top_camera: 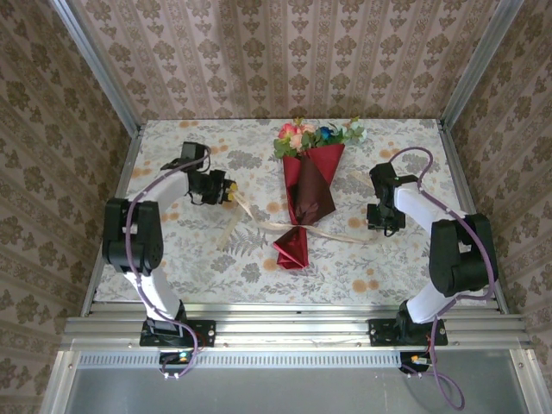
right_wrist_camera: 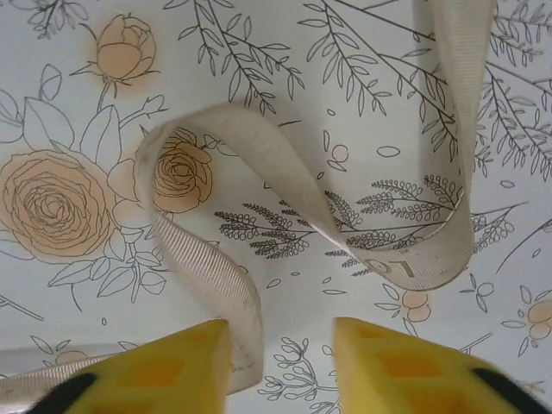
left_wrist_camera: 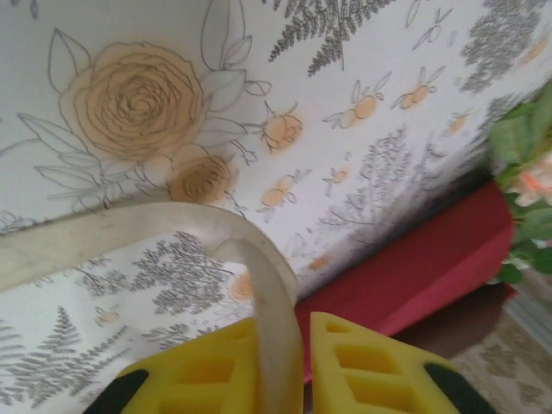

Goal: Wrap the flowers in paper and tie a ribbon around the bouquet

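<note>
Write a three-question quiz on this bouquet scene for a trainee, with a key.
1. True or false: the ribbon crosses the bouquet near its narrow end.
2. What passes between the fingers of the left gripper? A) ribbon B) flower stem C) cable
3. Fill in: the jaws of the right gripper stand ____.
Key: 1 true; 2 A; 3 open.
</note>
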